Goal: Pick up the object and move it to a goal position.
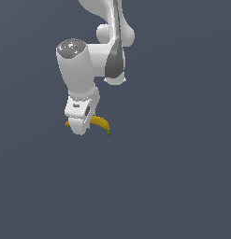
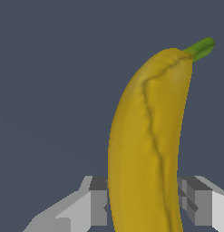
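wrist view has the gripper (image 2: 145, 199) pinching the banana (image 2: 149, 136) mid-body, so grab looks done, moving it to goal is left

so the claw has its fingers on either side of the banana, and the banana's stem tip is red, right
Not quite. The stem tip is green, not red, as the wrist view shows. The rest holds: the claw has a finger on each side of the banana.
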